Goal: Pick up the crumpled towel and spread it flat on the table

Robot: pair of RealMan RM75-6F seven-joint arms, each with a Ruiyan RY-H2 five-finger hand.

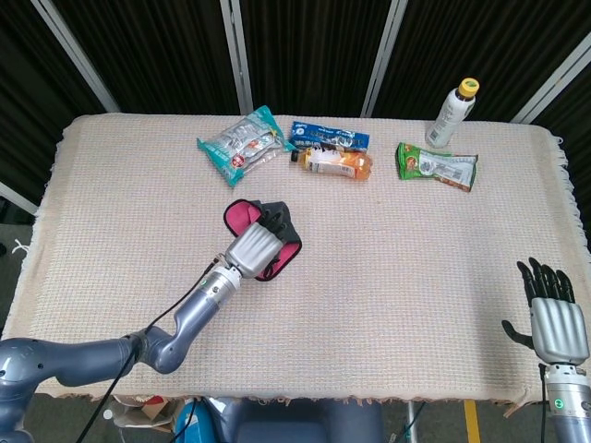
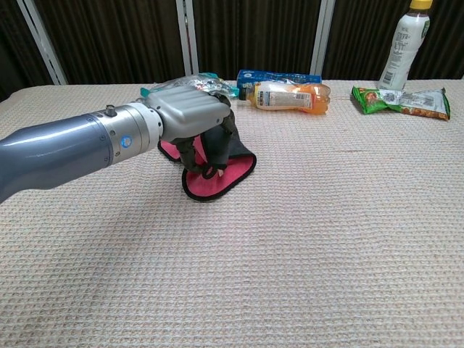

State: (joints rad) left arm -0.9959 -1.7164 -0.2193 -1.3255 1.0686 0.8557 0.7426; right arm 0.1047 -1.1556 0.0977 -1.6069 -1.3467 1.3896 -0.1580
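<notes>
The right hand point(image 1: 557, 323) waits at the near table edge, fingers straight and spread, holding nothing. Further in, the left hand point(image 2: 194, 123) sits over the crumpled towel point(image 2: 226, 168), fingers curled down into its folds; a secure hold cannot be confirmed. The towel lies left of centre on the table point(image 1: 406, 249). Gather one edge fully before lifting, to avoid dragging the bundle. At the far edge, the snack packets and bottles carry print too small to read.

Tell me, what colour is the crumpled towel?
The towel is bright pink with dark edging and a dark grey side; the chest view shows it best.
</notes>
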